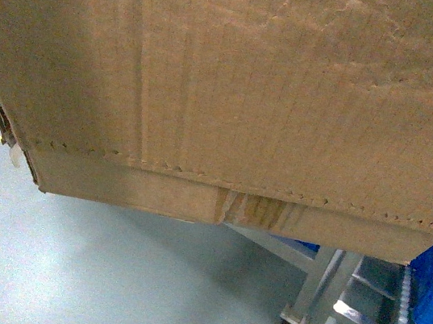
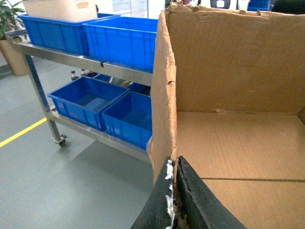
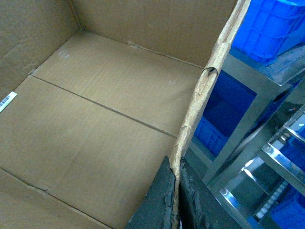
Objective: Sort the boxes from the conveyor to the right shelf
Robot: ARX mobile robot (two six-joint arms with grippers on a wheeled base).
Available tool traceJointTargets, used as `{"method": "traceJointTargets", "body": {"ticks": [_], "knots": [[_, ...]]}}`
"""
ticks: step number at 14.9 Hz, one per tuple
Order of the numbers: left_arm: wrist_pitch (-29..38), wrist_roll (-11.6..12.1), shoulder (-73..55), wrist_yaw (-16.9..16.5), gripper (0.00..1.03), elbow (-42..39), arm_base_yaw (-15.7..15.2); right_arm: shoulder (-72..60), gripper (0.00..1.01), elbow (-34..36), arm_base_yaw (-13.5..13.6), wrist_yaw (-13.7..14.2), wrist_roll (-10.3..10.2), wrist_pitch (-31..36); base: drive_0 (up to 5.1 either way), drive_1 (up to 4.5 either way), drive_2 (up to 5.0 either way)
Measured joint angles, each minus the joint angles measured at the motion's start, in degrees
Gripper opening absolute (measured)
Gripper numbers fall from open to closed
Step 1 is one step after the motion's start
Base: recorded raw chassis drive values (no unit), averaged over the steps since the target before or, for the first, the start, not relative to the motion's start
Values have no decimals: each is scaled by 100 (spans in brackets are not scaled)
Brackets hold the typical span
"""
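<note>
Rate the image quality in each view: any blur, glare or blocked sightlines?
Head view: the box fills most of the frame, soft, shaded at left. Left wrist view: sharp on the box wall, with the left gripper dark and blurred. Right wrist view: the right gripper is blurred, with glare on the shelf.

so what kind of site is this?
Probably a warehouse or sorting floor: steel racks holding blue crates, a yellow line on the grey floor, and a carton gripped at both walls.
</note>
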State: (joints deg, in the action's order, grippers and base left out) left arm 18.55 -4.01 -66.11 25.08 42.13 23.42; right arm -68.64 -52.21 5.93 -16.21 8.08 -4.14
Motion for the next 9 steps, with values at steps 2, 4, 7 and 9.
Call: {"method": "traceJointTargets", "body": {"ticks": [2,4,7,9], "knots": [[0,0,0,0,2,0,0,0,2,0,0,0,0,0,-155,-155,-155],[0,0,0,0,2,0,0,0,2,0,0,0,2,-2,-151,-151,-151],[0,0,0,0,2,0,0,0,2,0,0,0,2,0,-149,-149,-149],[0,0,0,0,2,0,0,0,2,0,0,0,2,-2,-142,-142,-142]]}}
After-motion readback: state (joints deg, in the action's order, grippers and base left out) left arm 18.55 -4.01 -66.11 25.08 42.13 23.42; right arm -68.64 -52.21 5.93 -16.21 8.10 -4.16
